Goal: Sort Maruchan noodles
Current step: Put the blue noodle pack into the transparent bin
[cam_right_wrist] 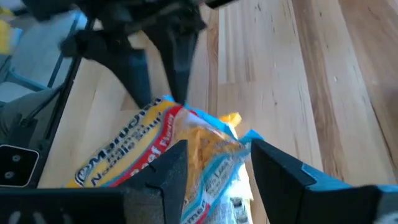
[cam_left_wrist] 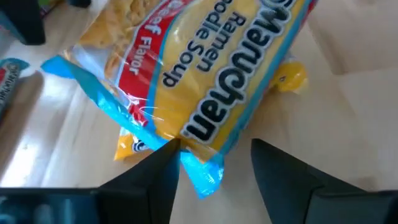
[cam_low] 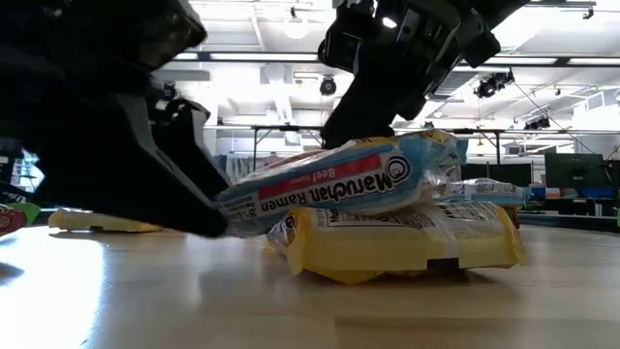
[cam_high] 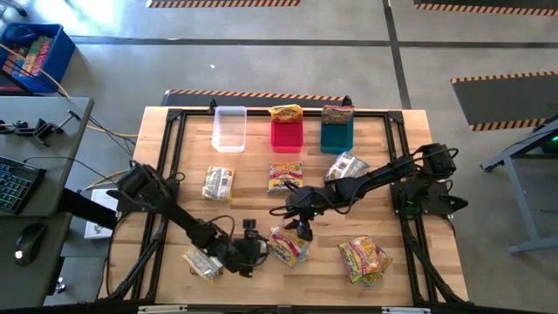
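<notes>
- Packets crowd the near middle of the pale wooden tabletop [cam_high: 253,148]: a crinkly beef-flavour Maruchan packet with red stripe and blue ends [cam_low: 339,189] lies slanted on top of a yellow Maruchan packet [cam_low: 407,242].
- Both claws meet at that pile. The left gripper [cam_left_wrist: 211,155] stands with its fingers parted at the beef packet's blue end, one finger touching it, so no firm hold shows; the right gripper [cam_right_wrist: 214,155] straddles the other end, fingers spread, the wrapper between them (gripped or not, I cannot tell).
- Near corners hold a silvery packet [cam_high: 202,264] on the left, partly under the left arm, and a reddish-pink packet with green [cam_high: 364,258] on the right.
- Mid-table: three more packets [cam_high: 285,175] in a loose row.
- Far edge: clear plastic bin [cam_high: 229,129], red bin [cam_high: 286,133] and teal bin [cam_high: 336,136], the last two each with a packet standing in it.
- Beyond: grey floor, hazard-striped tape, a desk to the left with a keyboard cut off by the edge.
</notes>
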Controlling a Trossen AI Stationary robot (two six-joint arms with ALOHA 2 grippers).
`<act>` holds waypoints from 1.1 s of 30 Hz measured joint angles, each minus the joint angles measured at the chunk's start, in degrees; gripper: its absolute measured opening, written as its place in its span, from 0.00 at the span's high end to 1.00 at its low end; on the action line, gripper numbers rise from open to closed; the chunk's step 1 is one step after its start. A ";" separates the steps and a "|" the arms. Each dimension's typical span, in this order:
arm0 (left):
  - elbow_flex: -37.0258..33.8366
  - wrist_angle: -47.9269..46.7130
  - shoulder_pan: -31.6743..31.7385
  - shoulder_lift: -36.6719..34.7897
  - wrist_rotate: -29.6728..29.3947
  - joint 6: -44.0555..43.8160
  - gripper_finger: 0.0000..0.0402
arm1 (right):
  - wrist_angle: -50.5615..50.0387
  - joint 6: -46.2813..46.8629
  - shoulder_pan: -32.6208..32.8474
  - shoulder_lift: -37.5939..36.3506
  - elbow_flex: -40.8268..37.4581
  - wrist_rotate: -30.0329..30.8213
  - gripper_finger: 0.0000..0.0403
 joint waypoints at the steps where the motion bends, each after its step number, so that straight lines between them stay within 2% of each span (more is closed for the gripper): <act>1: 0.71 0.19 0.28 0.71 -0.23 0.50 0.56 | 0.18 -0.07 0.01 0.00 0.00 0.00 0.61; 5: 1.92 -0.52 0.62 1.12 -2.54 4.35 0.69 | 0.16 -0.20 0.06 0.00 0.00 -0.03 0.61; 10: 2.04 -0.74 0.53 -0.28 -3.92 7.37 0.94 | -0.48 -1.48 0.36 0.00 0.00 -0.01 0.61; 12: 1.84 -2.07 0.14 -1.05 -5.93 8.23 0.98 | -0.81 -3.01 0.70 -0.26 0.00 -0.03 0.61; 17: 1.93 -2.28 0.13 -1.87 -10.04 12.12 0.99 | -1.58 -7.29 0.74 -2.52 0.04 -0.17 0.58; 24: 2.02 -0.97 0.69 -3.79 -14.40 20.17 1.00 | -7.41 -10.69 -0.82 -2.06 4.31 -3.96 0.39; 26: 2.22 2.33 1.04 -4.06 -14.79 22.62 1.00 | -10.45 -10.80 -2.06 -2.05 5.46 -5.20 0.35; 28: 2.05 2.56 1.06 -5.08 -15.26 24.62 1.00 | -11.32 -12.01 -3.56 -2.01 6.30 -8.11 0.32; 33: 2.07 4.63 1.79 -5.84 -15.85 27.11 1.00 | -12.88 -12.98 -7.46 -1.17 6.49 -19.70 0.32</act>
